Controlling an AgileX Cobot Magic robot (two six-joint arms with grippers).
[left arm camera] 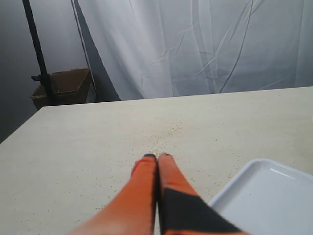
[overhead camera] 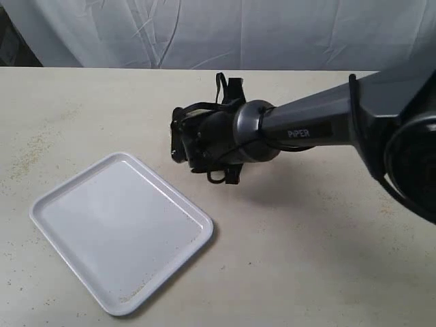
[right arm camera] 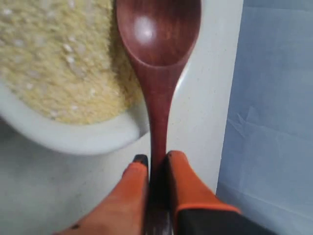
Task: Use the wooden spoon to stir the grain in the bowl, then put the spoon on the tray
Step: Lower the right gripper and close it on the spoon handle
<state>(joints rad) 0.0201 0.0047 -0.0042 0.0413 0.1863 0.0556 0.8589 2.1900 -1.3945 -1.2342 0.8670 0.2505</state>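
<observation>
Right wrist view is showing the right gripper point(right arm camera: 155, 159) squeezing the handle of the wooden spoon point(right arm camera: 159, 44). The scoop is lying next to the grain point(right arm camera: 58, 58), at the rim of the bowl point(right arm camera: 73, 139). Exterior view is hiding the bowl and spoon behind the right arm point(overhead camera: 306, 126), but it is showing the whole tray point(overhead camera: 122, 231) with open table point(overhead camera: 306, 272) all around. Left wrist view is showing the left gripper point(left arm camera: 157, 157) with its fingers pressed together, holding nothing, near the tray's corner.
</observation>
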